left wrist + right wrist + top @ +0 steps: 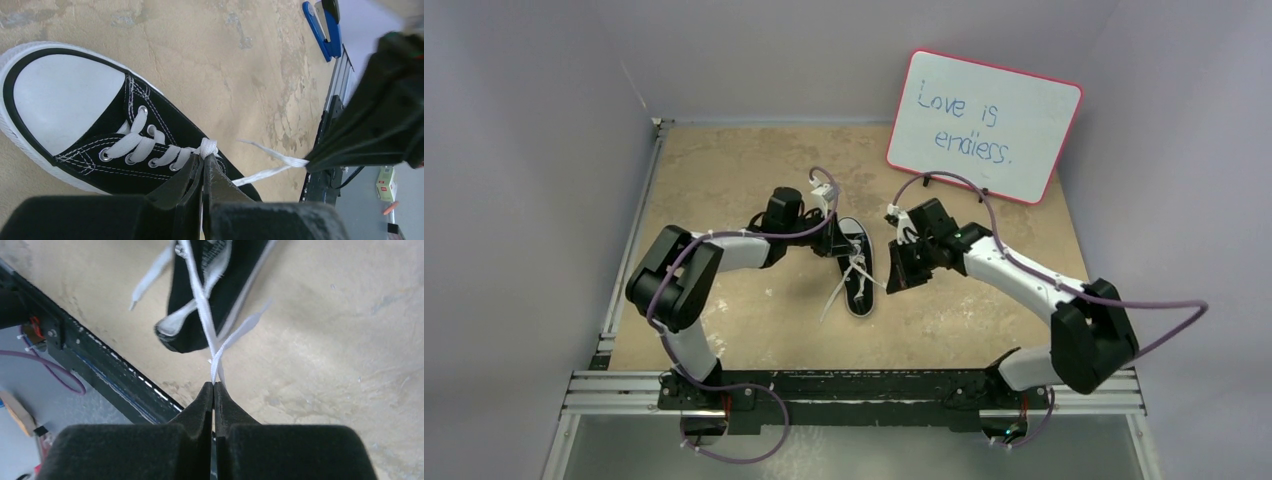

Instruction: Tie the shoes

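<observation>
Lying near the middle of the table (pixel 724 180), just left of the whiteboard (pixel 984 125), a black sneaker (pixel 856 268) trails limp white laces (pixel 270 170). The left gripper (pixel 203 162) pinches lace at the knot; the right gripper (pixel 214 386) pinches two crossed strands. The laces look soft and slippery, best gripped near their ends.

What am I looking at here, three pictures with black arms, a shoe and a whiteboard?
Two robot arms are bolted at the near edge of a table. One picture looks down from above; the other two come from cameras on each wrist. A black sneaker with white laces lies between the arms, and a whiteboard stands behind. The left tool is shut on the lace at the knot. The right tool is shut on a lace end beside the shoe.
</observation>
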Robot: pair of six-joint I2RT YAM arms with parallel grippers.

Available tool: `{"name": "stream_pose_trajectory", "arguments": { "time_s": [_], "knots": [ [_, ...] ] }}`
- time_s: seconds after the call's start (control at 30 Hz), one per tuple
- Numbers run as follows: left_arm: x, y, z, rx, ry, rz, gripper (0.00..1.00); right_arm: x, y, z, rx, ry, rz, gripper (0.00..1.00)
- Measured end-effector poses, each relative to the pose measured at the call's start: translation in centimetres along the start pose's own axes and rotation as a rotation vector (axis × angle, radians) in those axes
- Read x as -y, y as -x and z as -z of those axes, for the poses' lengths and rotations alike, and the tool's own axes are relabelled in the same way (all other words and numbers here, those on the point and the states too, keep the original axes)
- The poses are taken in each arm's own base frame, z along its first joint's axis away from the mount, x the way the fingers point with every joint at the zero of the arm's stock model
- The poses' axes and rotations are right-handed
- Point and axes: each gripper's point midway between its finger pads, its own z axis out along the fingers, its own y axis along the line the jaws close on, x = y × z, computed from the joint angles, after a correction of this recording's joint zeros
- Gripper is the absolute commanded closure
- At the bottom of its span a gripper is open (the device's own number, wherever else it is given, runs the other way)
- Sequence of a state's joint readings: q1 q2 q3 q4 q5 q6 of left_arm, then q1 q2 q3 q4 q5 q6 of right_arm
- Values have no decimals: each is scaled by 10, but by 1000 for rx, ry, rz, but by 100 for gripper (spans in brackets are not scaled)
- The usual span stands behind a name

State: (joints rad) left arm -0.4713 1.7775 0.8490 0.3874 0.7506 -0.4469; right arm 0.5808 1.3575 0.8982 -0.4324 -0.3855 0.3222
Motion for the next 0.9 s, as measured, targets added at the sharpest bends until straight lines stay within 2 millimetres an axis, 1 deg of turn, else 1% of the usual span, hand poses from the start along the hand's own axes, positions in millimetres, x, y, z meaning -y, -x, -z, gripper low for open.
{"name": "stream_pose_trajectory", "arguments": {
  "time_s": [0.07, 0.1, 0.13, 0.17, 0.27, 0.33, 0.4, 0.43, 0.53, 0.57, 0.67, 0.73, 0.8, 0.9],
  "knots": [
    [3, 3, 2, 11, -4, -3, 100, 9, -8, -7, -65, -37, -47, 100],
    [4, 3, 3, 15, -6, -7, 100, 18, -16, -13, -116, -78, -79, 99],
    [6, 4, 3, 18, -7, -7, 100, 19, -17, -14, -123, -83, -83, 96],
    [6, 5, 4, 21, -8, -7, 100, 24, -22, -17, -154, -107, -103, 90],
    [9, 6, 6, 26, -10, -10, 100, 36, -34, -21, -229, -172, -144, 77],
    [11, 6, 8, 28, -11, -11, 100, 38, -33, -20, -238, -188, -139, 66],
    [11, 6, 8, 29, -12, -12, 100, 36, -25, -18, -216, -173, -94, 48],
    [11, 6, 8, 29, -11, -11, 100, 33, -20, -16, -197, -153, -60, 44],
    [11, 5, 8, 28, -11, -11, 100, 20, 7, -8, -74, -62, 137, 43],
    [11, 5, 8, 28, -10, -11, 100, 15, 19, -5, -15, -29, 235, 43],
    [11, 6, 9, 29, -10, -12, 100, 10, 39, -3, 60, 9, 436, 45],
    [12, 7, 9, 32, -10, -15, 100, 10, 44, -6, 74, 23, 542, 50],
    [13, 8, 10, 35, -11, -19, 100, 10, 49, -12, 110, 47, 638, 60],
    [14, 10, 10, 40, -12, -21, 100, 4, 50, -22, 167, 111, 736, 63]
  ]
}}
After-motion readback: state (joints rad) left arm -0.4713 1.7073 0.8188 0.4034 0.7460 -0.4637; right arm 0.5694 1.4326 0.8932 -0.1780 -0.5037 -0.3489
